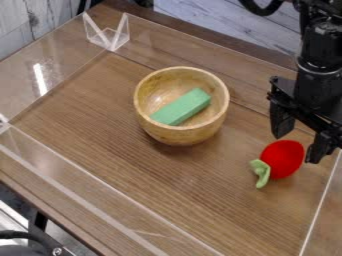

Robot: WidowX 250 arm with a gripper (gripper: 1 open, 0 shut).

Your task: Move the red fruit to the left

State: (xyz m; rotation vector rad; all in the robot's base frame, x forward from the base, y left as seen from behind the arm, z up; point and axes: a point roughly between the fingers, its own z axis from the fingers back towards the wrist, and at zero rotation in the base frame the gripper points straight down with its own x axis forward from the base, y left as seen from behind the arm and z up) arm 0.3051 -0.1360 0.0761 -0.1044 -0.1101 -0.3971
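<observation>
A black gripper [302, 133] is hanging over the right edge of a wooden table [94, 120], pointing straight down with its two fingers spread wide apart and nothing between them. Just below and slightly inward of those fingers, the red fruit [281, 159] is lying on the tabletop, its green leaves pointing toward the front edge. The far finger is standing just behind the fruit and the near one just beside it on the edge side; whether either is touching it cannot be told from this view. The fruit is sitting on the wood, not being held.

Toward the middle of the table, well apart from the fruit, a wooden bowl [150, 122] is holding a green block [181, 106] that is lying slantwise inside it. A clear plastic wall [54, 50] is running around the table, and a small clear stand [104, 33] is sitting near the far left corner.

Judged by the layout, the job is looking barely begun: the fruit is sitting at the far right side, with the whole width of the table, bowl included, lying between it and the left edge. A grasp, a lift and a carry across all appear to be outstanding.
</observation>
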